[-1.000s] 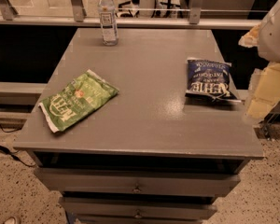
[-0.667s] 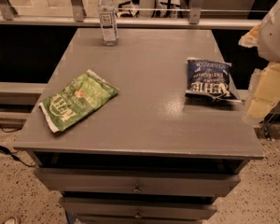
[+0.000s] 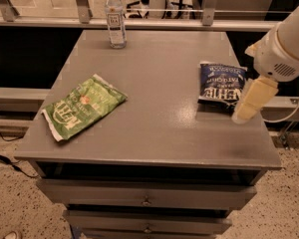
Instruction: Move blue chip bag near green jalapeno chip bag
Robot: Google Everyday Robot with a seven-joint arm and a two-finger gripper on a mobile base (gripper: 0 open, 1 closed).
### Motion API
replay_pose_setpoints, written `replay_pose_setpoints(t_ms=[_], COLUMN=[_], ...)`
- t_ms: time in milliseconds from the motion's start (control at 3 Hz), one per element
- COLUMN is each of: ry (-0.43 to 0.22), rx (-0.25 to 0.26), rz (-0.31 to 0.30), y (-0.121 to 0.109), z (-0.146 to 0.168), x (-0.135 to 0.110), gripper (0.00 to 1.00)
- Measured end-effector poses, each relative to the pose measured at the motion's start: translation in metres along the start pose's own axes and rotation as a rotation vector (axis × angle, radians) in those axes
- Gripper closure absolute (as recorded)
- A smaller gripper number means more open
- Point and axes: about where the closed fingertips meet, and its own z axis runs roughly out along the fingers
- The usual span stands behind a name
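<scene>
Well, on the grey table (image 3: pixel 154 133) the green jalapeno chip bag (image 3: pixel 82 106) lies front-left, and the blue chip bag (image 3: pixel 221 82) lies well apart at the right. My gripper (image 3: pixel 249 103) hovers just beside the blue bag's right edge; it is wide open. I judge this the approach, so a grasp comes next. Both bags' white lettering reads upside down and I cannot make it out, nor the water bottle (image 3: pixel 115 18) label.

Matt grey tabletop (image 3: pixel 154 133); crinkly navy-blue foil chip bag (image 3: pixel 219 82); glossy green foil chip bag (image 3: pixel 82 107); clear plastic bottle (image 3: pixel 115 18); smooth cream gripper (image 3: pixel 245 111) beside navy bag.
</scene>
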Motion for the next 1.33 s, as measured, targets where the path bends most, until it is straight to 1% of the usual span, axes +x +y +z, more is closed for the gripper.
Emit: replay_pose_setpoints(t_ms=[333,667,1000,1333], ry=[-0.064,-0.101,-0.109,-0.112], rx=[0.066,0.102,0.103,0.094], rz=[0.058,0.109,0.168,0.199], y=[-0.034,-0.057,-0.068,-0.071], z=[0.042,0.068,0.089,0.097], x=[-0.002,-0.002,0.004,0.005], gripper=[0.00,0.00,0.02,0.16])
